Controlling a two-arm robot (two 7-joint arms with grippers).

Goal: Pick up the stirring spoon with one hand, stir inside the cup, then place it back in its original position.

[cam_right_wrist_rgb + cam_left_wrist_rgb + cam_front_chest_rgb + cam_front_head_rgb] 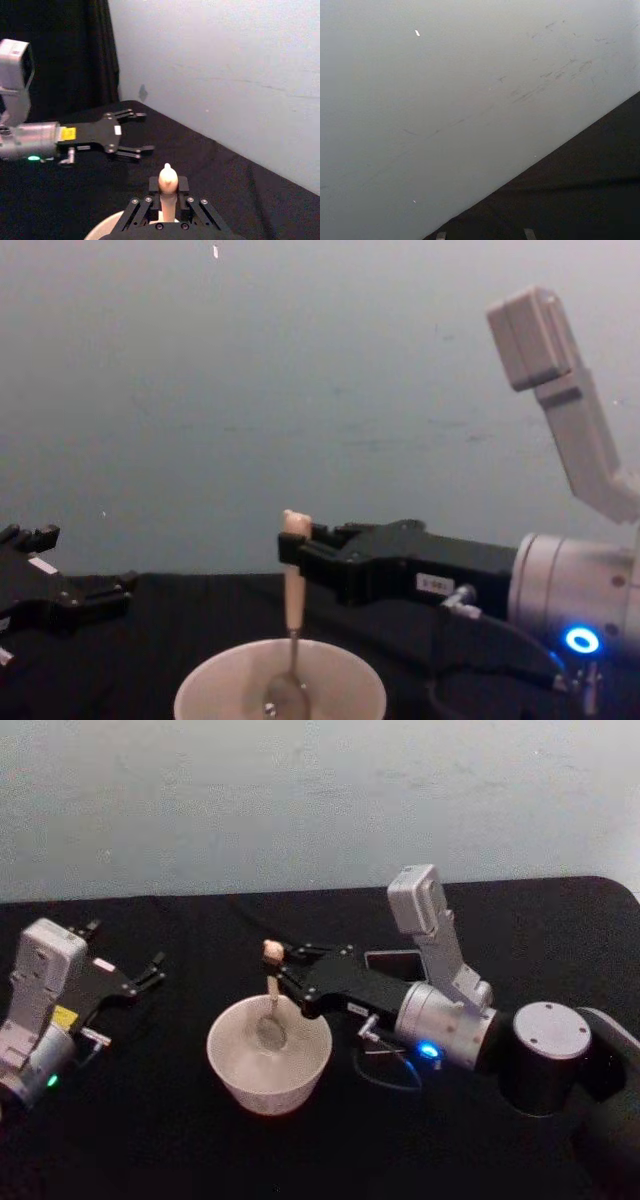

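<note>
Counts: one stirring spoon (271,995), one cup (268,1070), two grippers, all on a black table (150,1140) in front of a pale wall (300,800).

The right gripper (283,970) reaches in from the robot's right, level over the cup's far rim. Its fingers are pinched on the spoon's beige handle just under the bear head. In the right wrist view, the bear head (167,181) sticks up between the two black fingers (137,212), with the cup rim (102,231) below.

In the chest view, the spoon (293,595) hangs upright from the right gripper (298,548). Its metal bowl is down inside the cup (215,690), below the rim and near the centre. The cup is white, round and upright, and stands mid-table.

The left gripper (125,955) is off at the robot's left, well apart from the cup, with its fingers spread and nothing between them. It also shows in the right wrist view (140,132) and the chest view (70,565).

One dark square-edged box (392,962) sits behind the right arm. It is probably the original position holder, but it is mostly hidden.
</note>
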